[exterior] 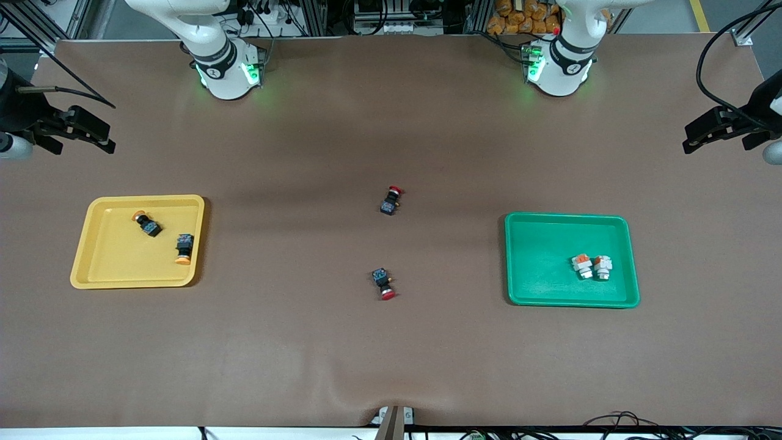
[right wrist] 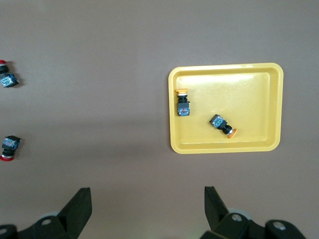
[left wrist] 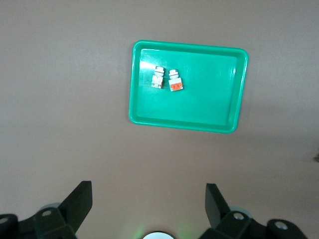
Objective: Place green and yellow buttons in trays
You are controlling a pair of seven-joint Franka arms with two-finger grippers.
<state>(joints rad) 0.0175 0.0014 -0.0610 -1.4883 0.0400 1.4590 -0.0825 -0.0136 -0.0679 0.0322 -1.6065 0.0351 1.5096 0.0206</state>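
showing no readable writing; left pincer (left wrist: 148, 204), right pincer (right wrist: 147, 206) wide open, empty, raised over table (exterior: 391, 354).

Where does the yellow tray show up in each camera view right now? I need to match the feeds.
Front view: yellow tray lies toward the right arm's end of the table, holding two black-bodied buttons with orange-yellow caps.
Left wrist view: not in it; only the green tray shows.
Right wrist view: yellow tray shows with the same two buttons in it.
Shared landmark: the button at the tray's rim.
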